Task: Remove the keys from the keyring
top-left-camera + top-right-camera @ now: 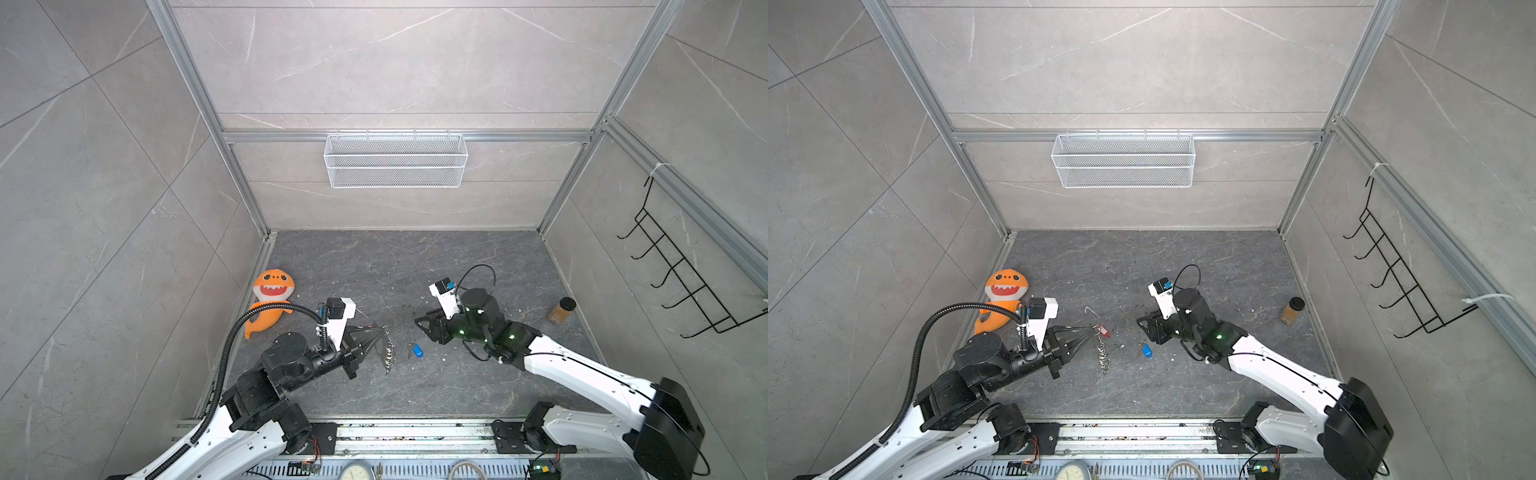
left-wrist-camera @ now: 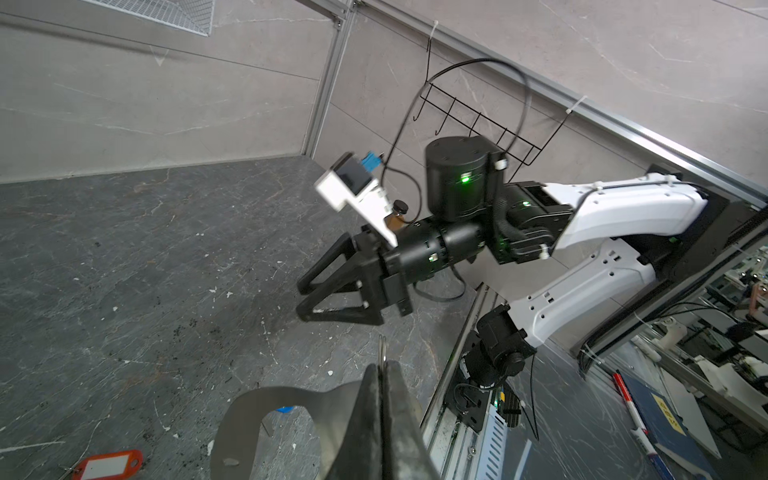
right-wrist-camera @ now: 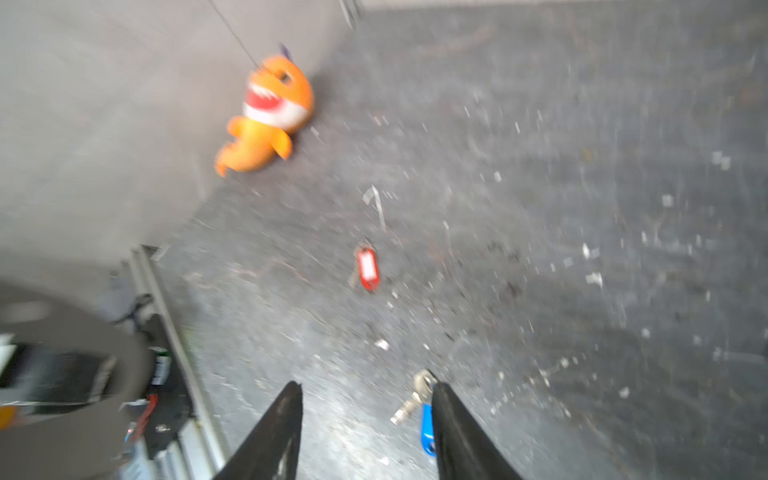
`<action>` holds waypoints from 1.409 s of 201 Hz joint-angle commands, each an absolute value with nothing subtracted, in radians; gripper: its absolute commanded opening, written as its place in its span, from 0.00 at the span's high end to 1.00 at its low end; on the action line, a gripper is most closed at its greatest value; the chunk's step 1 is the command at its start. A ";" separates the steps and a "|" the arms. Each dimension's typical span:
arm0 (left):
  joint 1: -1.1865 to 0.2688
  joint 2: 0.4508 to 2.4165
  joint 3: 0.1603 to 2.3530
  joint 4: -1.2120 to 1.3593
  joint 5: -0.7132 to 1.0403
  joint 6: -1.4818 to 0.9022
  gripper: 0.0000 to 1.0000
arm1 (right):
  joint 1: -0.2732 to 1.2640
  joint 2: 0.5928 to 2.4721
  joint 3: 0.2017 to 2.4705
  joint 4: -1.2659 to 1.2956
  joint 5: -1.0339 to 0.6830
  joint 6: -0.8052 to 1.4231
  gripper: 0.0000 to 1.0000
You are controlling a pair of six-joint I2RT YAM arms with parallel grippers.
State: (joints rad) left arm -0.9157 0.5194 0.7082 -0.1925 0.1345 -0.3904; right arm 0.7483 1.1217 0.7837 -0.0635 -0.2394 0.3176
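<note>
Left tool: pressed together, pinching the keyring.
Right tool: spread apart.
Blue-tagged key, red-tagged key: lying on the surface.

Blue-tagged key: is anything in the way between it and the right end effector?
Nothing visible does. The blue-tagged key lies on the tabletop right beside the open right end effector. The red-tagged key lies farther off; the keyring hangs from the shut left end effector.

Red tag, white label; blue tag; strap probably grey.
</note>
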 commanded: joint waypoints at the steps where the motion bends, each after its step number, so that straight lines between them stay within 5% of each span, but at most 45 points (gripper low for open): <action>1: -0.914 0.521 0.726 -0.123 0.069 -0.419 1.00 | 0.771 1.046 0.830 -0.103 -0.354 0.261 0.47; 69: -0.915 0.558 0.752 -0.121 0.013 -0.431 1.00 | 1.051 1.039 0.953 -0.150 -0.219 0.125 0.38; 166: -0.914 0.572 0.749 -0.087 0.054 -0.435 1.00 | 1.091 1.164 0.986 -0.103 -0.117 0.076 0.39; 228: -0.914 0.578 0.739 -0.066 0.084 -0.448 1.00 | 1.089 1.206 0.998 -0.086 -0.101 0.080 0.58; 283: -0.914 0.587 0.730 -0.055 0.096 -0.463 1.00 | 1.073 1.200 0.989 -0.071 -0.086 0.100 0.98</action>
State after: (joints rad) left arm -0.9154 0.5884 0.7082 -0.1307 0.0624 -0.4431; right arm 1.0851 1.2045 0.9688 -0.0925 -0.1013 0.0883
